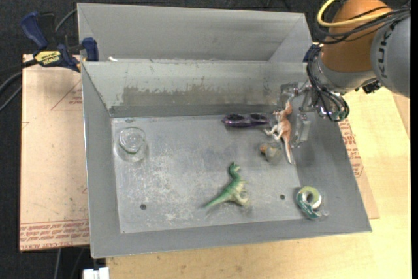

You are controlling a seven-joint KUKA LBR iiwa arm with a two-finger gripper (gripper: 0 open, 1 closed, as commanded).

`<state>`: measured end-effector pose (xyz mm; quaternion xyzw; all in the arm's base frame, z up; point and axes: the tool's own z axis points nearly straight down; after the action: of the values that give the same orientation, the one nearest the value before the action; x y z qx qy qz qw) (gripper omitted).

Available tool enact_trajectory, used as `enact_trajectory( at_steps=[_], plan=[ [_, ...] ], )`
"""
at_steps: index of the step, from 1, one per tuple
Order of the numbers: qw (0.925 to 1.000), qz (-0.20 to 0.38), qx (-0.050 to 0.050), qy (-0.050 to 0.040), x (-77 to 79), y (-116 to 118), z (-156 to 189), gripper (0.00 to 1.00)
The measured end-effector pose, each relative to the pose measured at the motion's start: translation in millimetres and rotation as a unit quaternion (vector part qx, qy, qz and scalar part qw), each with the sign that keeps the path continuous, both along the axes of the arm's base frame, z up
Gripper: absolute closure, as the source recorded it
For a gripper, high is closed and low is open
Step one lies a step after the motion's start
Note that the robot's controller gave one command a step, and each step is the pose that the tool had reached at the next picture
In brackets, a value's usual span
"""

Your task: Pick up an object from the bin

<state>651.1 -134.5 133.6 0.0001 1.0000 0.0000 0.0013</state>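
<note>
Beside the gripper (288, 138) lies one brown lump (269, 151); nearby, one green dinosaur (230, 193).

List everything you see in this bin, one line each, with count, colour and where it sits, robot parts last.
bin: one, grey metal, centre of view
cup: one, clear, left of floor
purple piece: one, dark purple, back of floor, right of middle
dinosaur: one, green, front middle
ring: one, green and white, front right corner
lump: one, brownish, right of middle
toy: one, orange and white, back right, at the arm's tip; held or not, unclear
arm: one, grey with orange cover, reaching in from the right
</note>
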Motion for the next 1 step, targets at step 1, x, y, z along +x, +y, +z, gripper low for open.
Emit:
enact_trajectory(
  at_steps=[1],
  plan=[
    [0.995,-0.1,0.0,-0.0001,-9.4,19.8,-47.4,0.0]
  ],
)
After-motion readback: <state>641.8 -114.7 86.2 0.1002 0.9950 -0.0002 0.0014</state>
